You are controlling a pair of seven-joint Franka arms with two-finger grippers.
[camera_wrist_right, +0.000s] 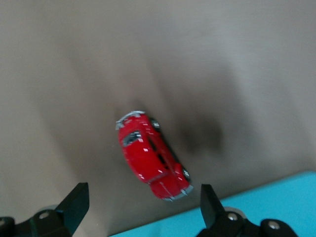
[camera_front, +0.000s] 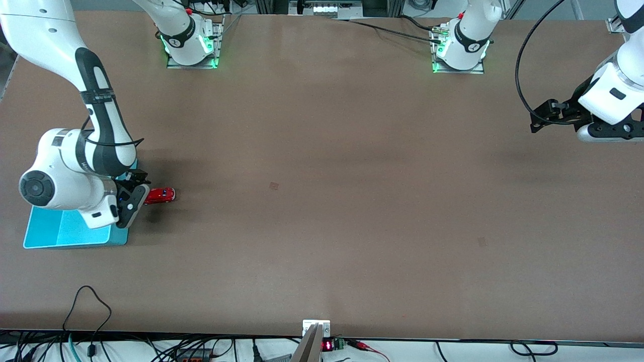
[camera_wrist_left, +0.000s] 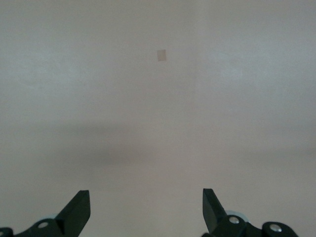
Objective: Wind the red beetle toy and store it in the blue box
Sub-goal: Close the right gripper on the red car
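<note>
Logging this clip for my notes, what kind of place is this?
Probably a robotics lab bench: two arms bolted to a bare brown table, cables along its edge, and only a red beetle toy and blue box as props.

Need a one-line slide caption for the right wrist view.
Open right claw above the red beetle toy, which sits on the brown table beside the blue box.

1. The bench [camera_front: 322, 176] is lying bare across its middle, giving wide passage.
2. The red beetle toy [camera_front: 160, 195] is sitting on the bench just beside the blue box [camera_front: 45, 229], toward the right arm's end.
3. The right gripper [camera_front: 132, 193], jaws spread, is hanging over the box's edge, crowding the toy.
4. The left gripper [camera_front: 541, 118], jaws spread, is waiting over bare bench.
</note>
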